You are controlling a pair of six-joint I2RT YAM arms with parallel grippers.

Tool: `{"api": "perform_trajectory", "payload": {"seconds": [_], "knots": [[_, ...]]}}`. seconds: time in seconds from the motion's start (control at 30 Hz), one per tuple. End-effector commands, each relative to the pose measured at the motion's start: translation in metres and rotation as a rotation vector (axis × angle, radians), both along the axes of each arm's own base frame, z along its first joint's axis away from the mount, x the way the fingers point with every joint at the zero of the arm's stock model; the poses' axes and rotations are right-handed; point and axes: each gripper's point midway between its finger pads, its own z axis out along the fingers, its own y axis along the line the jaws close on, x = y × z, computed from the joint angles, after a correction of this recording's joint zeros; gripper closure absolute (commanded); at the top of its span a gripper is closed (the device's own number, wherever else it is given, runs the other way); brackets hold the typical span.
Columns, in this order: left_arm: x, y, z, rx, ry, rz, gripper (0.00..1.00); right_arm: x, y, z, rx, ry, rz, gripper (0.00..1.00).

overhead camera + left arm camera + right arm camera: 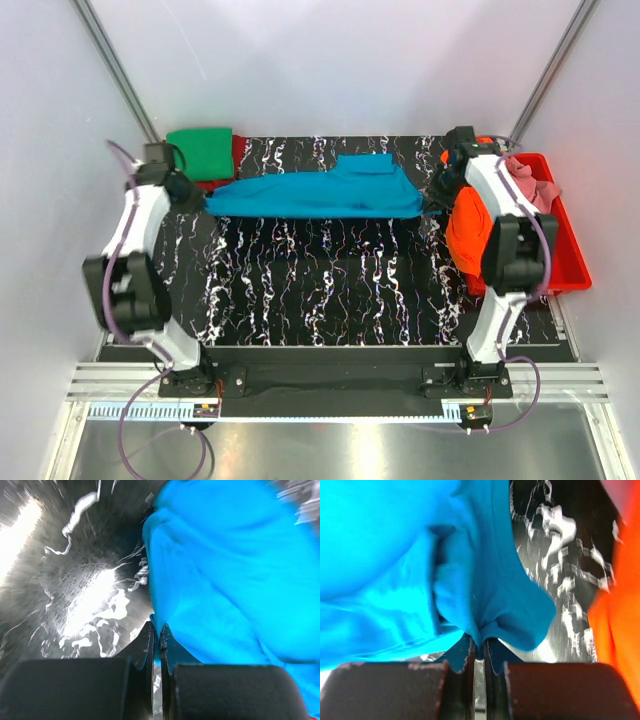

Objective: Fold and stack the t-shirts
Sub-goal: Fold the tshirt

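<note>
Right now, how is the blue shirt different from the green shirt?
The blue shirt is stretched long across the table; the green shirt is folded into a small block in the far left corner. The left claw and right claw each pinch an end of the blue shirt; no claw holds the green shirt. Both are plain, one-colour cloth.

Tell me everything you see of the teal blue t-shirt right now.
The teal blue soft cloth t-shirt is stretched into a long narrow band across the far part of the black white-veined tabletop, seemingly folded lengthwise, with a doubled flap along its far edge right of centre. Plain, matte, lightly creased. The left pincer is shut on its left end, the right pincer on its right end, puckering the cloth there. Whether its middle rests on the table cannot be told.
</note>
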Motion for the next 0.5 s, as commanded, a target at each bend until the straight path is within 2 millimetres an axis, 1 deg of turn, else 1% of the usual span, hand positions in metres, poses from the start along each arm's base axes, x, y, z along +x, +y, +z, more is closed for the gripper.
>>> {"api": "perform_trajectory", "payload": {"seconds": [0.0,0.03,0.07,0.1,0.13,0.17,0.2,0.23,0.27,0.3,0.33,0.37,0.4,0.43,0.47], "knots": [[-0.030,0.027,0.073,0.042,-0.138,0.084,1.00,-0.033,-0.005,0.077,0.003,-0.108,-0.037,1.00],[-0.042,0.028,0.072,0.042,-0.135,0.089,1.00,-0.057,-0.004,0.052,0.005,-0.029,-0.031,1.00],[-0.055,0.030,0.078,0.049,-0.159,0.095,1.00,-0.068,-0.001,0.042,0.029,-0.001,-0.024,1.00],[-0.075,0.027,0.054,0.042,-0.102,0.096,1.00,-0.082,0.001,0.033,0.043,0.022,-0.015,1.00],[-0.086,0.026,0.044,0.044,-0.081,0.097,1.00,-0.112,0.003,0.001,0.054,0.125,-0.015,1.00],[-0.100,0.026,0.042,0.051,-0.086,0.103,1.00,-0.121,0.008,-0.009,0.083,0.139,-0.008,1.00],[-0.121,0.022,0.013,0.034,-0.014,0.106,1.00,-0.133,0.009,-0.019,0.094,0.168,-0.008,1.00],[-0.133,0.017,0.001,0.014,0.014,0.116,1.00,-0.160,0.010,-0.039,0.101,0.246,-0.008,0.99],[-0.146,0.016,-0.008,-0.002,0.035,0.130,0.98,-0.168,0.012,-0.045,0.115,0.256,-0.003,0.96],[-0.169,0.010,-0.028,-0.023,0.086,0.142,0.96,-0.177,0.013,-0.048,0.118,0.267,0.003,0.91],[-0.179,0.006,-0.034,-0.036,0.100,0.147,0.94,-0.194,0.012,-0.056,0.117,0.305,0.002,0.89],[-0.188,0.005,-0.040,-0.047,0.113,0.160,0.84,-0.200,0.011,-0.057,0.115,0.313,0.004,0.85],[-0.202,0.002,-0.045,-0.053,0.130,0.166,0.81,-0.204,0.012,-0.055,0.120,0.304,0.009,0.78],[-0.205,0.000,-0.044,-0.063,0.126,0.172,0.79,-0.213,0.012,-0.056,0.123,0.318,0.008,0.75],[-0.202,-0.001,-0.033,-0.065,0.098,0.159,0.72,-0.217,0.014,-0.054,0.136,0.325,0.005,0.70]]}}
